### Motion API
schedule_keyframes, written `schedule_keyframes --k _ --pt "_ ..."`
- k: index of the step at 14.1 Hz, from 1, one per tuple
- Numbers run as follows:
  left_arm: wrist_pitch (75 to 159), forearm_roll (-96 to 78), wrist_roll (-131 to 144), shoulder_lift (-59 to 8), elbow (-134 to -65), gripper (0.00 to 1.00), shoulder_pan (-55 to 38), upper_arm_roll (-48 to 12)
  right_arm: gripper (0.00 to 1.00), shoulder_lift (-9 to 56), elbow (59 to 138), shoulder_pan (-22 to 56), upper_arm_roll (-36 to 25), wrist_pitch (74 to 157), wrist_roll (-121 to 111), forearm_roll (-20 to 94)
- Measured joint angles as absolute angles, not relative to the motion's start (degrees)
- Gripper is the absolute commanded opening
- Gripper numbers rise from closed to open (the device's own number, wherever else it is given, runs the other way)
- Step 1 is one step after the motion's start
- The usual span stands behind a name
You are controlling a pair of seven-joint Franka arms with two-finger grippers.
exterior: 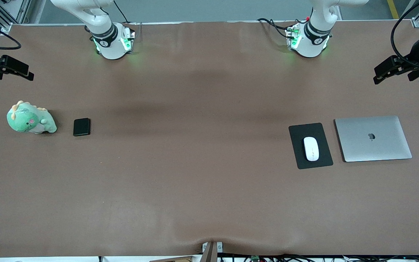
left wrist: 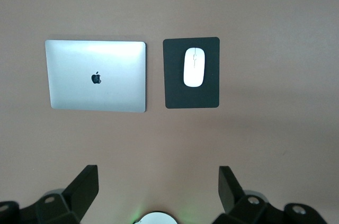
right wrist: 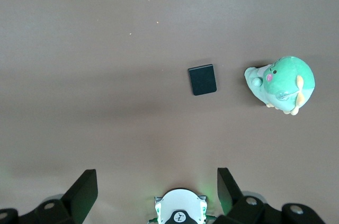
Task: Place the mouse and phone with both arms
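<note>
The white mouse (exterior: 311, 148) lies on a black mouse pad (exterior: 296, 145) toward the left arm's end of the table. It also shows in the left wrist view (left wrist: 194, 66) on the pad (left wrist: 175, 86). The black phone (exterior: 82, 127) lies flat on the table toward the right arm's end, and shows in the right wrist view (right wrist: 202, 79). My left gripper (exterior: 389, 70) is open and empty, high over the table's edge at the left arm's end (left wrist: 159, 189). My right gripper (exterior: 11, 68) is open and empty, high over the edge at the right arm's end (right wrist: 156, 189).
A closed silver laptop (exterior: 373, 138) lies beside the mouse pad, closer to the table's end, and shows in the left wrist view (left wrist: 98, 75). A green plush dinosaur (exterior: 31, 118) sits beside the phone, closer to that end (right wrist: 280, 83). Brown cloth covers the table.
</note>
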State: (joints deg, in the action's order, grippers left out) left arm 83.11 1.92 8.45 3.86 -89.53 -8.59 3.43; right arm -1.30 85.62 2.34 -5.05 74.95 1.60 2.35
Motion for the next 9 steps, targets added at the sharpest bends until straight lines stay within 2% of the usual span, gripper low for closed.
schedule_keyframes --k 9 --pt "83.1 1.9 5.2 3.9 -89.4 1.00 -8.4 4.2 1.00 -1.0 85.0 2.4 -5.1 75.1 1.6 1.0"
